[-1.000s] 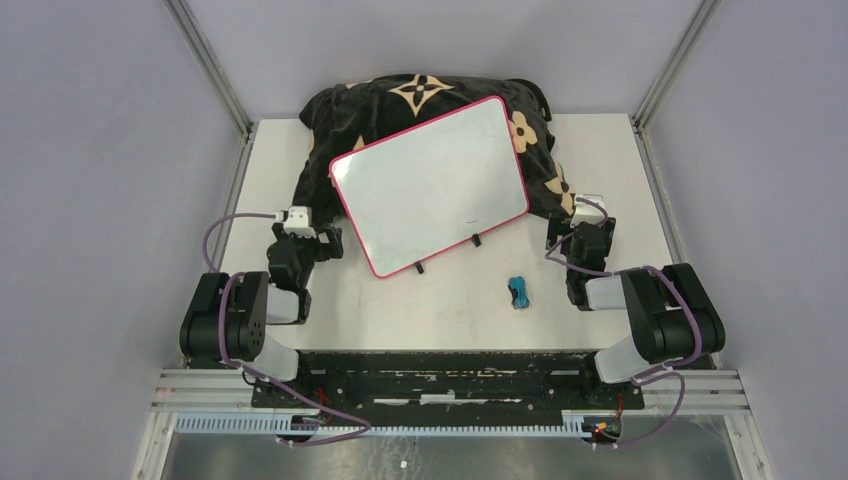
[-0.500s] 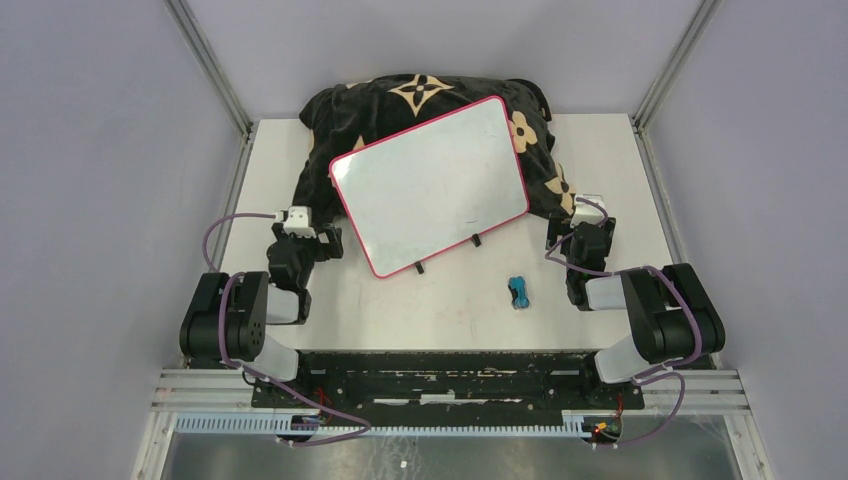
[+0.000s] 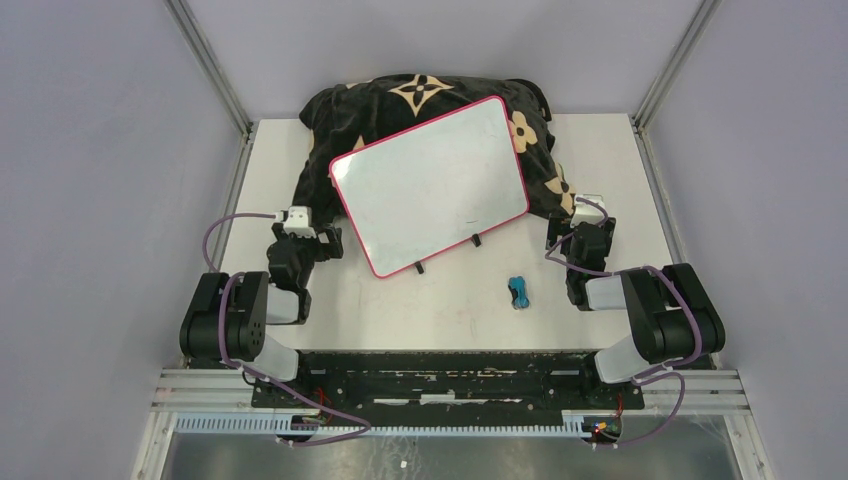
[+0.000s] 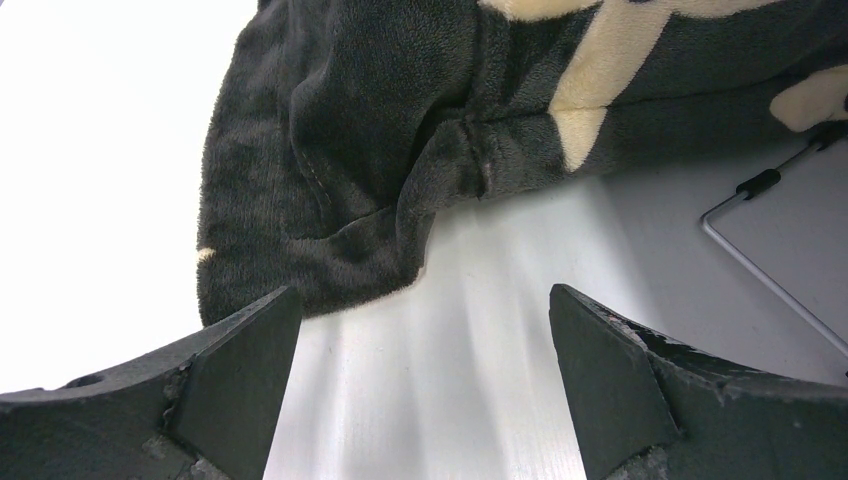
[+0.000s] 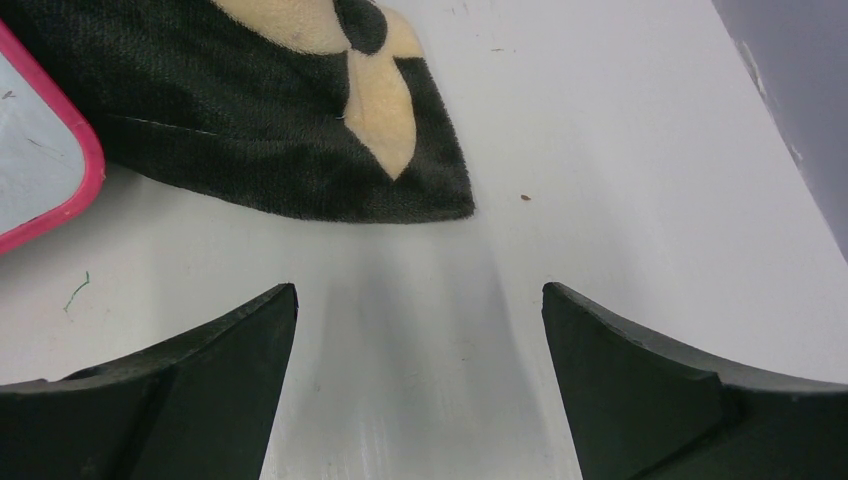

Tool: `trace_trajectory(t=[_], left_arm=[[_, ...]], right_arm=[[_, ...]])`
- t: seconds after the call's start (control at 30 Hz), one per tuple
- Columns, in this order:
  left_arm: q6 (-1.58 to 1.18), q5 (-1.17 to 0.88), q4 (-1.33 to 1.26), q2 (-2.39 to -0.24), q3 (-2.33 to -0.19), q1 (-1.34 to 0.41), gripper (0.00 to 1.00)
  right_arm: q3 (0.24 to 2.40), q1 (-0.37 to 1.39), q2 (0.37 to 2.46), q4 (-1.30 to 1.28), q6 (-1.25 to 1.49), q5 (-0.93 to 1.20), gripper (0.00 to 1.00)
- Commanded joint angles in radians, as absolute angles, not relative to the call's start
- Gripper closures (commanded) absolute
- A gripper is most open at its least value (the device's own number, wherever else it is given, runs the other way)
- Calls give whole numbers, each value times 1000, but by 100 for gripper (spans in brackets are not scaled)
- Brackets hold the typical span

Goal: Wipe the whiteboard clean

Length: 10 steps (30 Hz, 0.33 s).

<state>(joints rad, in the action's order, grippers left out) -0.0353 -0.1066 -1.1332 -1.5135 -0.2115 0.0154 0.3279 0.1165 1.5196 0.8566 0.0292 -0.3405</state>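
Observation:
The whiteboard [image 3: 430, 185], white with a pink-red frame and two black feet, leans tilted against a black floral cushion [image 3: 420, 95] at the table's back middle; its face has a small dark mark near the lower right edge. Its red corner shows in the right wrist view [image 5: 45, 190], and its wire stand in the left wrist view [image 4: 760, 250]. A small blue eraser [image 3: 518, 292] lies on the table in front of the board's right foot. My left gripper [image 3: 325, 243] is open and empty, just left of the board's lower corner. My right gripper [image 3: 572, 240] is open and empty, right of the board and eraser.
The cushion's edge lies just ahead of both grippers, in the left wrist view [image 4: 400, 180] and the right wrist view [image 5: 300, 150]. Metal posts [image 3: 210, 70] and grey walls enclose the white table [image 3: 420, 310].

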Motion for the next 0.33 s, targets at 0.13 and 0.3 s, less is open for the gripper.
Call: trace_trajectory(t=[0.13, 0.3], left_arm=[[9, -97, -1207, -1514, -216, 16, 1], [9, -97, -1207, -1513, -216, 15, 1]], right_arm=[[357, 108, 1514, 883, 44, -322, 0], [364, 77, 1512, 870, 54, -262, 0]])
